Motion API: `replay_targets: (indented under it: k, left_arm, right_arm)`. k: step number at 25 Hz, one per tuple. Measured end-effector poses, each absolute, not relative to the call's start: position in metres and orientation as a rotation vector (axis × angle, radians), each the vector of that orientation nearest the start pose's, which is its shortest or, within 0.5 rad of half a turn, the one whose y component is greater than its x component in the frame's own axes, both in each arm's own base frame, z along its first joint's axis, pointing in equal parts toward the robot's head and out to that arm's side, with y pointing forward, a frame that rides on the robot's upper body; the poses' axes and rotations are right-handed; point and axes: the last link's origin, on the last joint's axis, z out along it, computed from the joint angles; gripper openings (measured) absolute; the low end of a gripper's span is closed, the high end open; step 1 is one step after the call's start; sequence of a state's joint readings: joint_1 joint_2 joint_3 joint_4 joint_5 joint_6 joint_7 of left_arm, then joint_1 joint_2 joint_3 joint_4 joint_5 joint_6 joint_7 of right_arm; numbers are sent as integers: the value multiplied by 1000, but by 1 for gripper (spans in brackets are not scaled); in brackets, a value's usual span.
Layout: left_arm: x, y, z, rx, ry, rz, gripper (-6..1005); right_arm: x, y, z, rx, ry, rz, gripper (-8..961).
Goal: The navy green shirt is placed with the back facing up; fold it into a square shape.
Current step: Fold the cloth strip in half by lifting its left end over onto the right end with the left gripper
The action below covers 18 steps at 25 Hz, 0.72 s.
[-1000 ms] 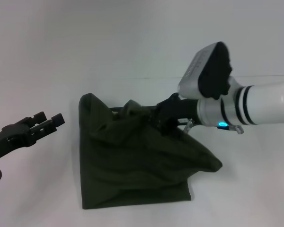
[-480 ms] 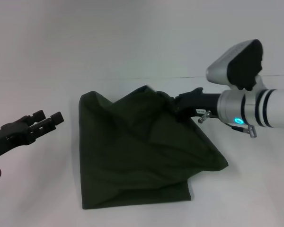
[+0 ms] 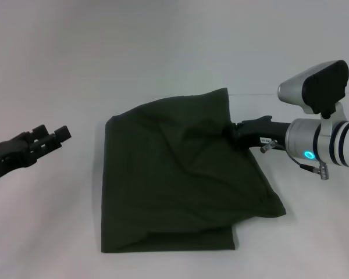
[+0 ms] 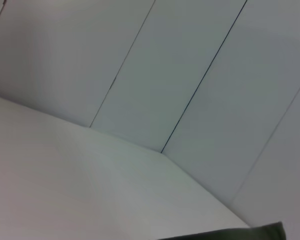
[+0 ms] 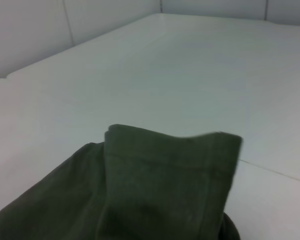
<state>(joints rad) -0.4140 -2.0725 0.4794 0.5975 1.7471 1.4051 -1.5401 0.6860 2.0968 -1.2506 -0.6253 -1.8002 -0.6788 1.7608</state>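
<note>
The navy green shirt (image 3: 180, 180) lies in the middle of the white bench (image 3: 163, 58). It is already folded up into a thick, blocky bundle. The left side and the near edge look quite straight. The right side is not neat. It sticks out in a slanted flap near the front, and the cloth has big wrinkles across it.

The right claw (image 3: 231, 131) is at the far right corner of the shirt. It is clenched on that corner and holds it up off the bench. In the right wrist view you can see the pinched edge of cloth with its stitched hem.

The left claw (image 3: 51, 136) hangs over the bare bench, well apart from the shirt on its left side. Its fingers are wide apart, and it holds nothing.

I think the fold is more than half done. What is left is to lay the lifted corner down flat and tuck in the slanted right side, so the shape turns into a real square.
</note>
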Motion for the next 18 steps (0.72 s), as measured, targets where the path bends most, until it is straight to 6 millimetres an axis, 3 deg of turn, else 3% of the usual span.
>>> replay_targets:
  k: [8,12,14,18]
  left_arm:
    - [-317,335,49,-2060,-1058,-1015,843]
    - [-319,337,49,-2035,-1065,-1010,843]
    - [-321,338,51,-2009,-1071,-1010,843]
    - [-321,341,52,-1982,-1076,-1021,843]
  right_arm:
    - [246,427,-42,-2236,938,370,104]
    - [266,427,-27,-2102,1040,434,189]
    - [282,426,-8,-1987,1109,506,231]
    - [288,424,8,-1950,1129,580,316]
